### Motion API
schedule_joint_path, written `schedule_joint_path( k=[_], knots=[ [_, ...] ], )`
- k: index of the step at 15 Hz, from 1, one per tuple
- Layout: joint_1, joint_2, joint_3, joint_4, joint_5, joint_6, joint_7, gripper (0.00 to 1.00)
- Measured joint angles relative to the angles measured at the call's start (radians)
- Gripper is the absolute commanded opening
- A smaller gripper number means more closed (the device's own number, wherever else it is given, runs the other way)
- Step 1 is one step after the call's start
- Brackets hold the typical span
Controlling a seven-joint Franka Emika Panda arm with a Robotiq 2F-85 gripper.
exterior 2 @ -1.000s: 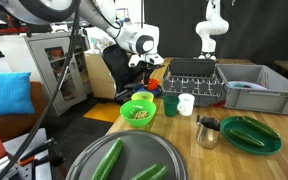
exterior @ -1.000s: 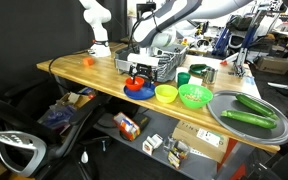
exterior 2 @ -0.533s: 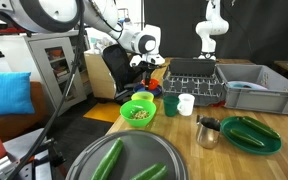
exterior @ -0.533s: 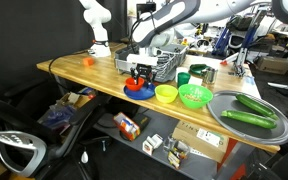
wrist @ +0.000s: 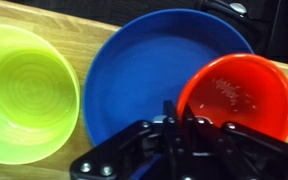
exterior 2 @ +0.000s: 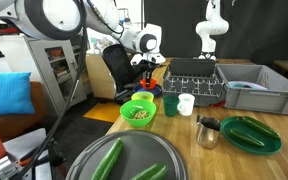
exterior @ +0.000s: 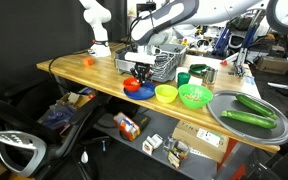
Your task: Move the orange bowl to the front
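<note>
The orange bowl (wrist: 239,95) is glossy red-orange and sits inside a larger blue dish (wrist: 134,80), toward its right side. My gripper (wrist: 174,112) comes in from the bottom edge of the wrist view. Its two dark fingers are pressed together over the orange bowl's near rim, one inside and one outside. In an exterior view the gripper (exterior: 139,72) hangs straight down onto the orange bowl (exterior: 139,88), near the table's front edge. The bowl's lower part is hidden behind the gripper body.
A yellow bowl (exterior: 165,93) and a green bowl (exterior: 194,96) stand in a row beside the orange one. Behind are a grey dish rack (exterior: 159,62) and a green cup (exterior: 183,77). A round metal tray (exterior: 224,105) holds cucumbers. A small orange block (exterior: 87,61) lies far off.
The jaws have gone from wide open to shut on the orange bowl's rim. The arm has barely shifted, and the orange bowl has shifted slightly.
</note>
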Motion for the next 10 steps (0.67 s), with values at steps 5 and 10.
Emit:
schedule_joint_path(
  k=[5, 10],
  knots=[
    [-0.007, -0.002, 0.001, 0.021, 0.037, 0.008, 0.099, 0.02],
    [-0.006, -0.012, 0.016, 0.019, 0.098, 0.118, 0.159, 0.02]
  ],
)
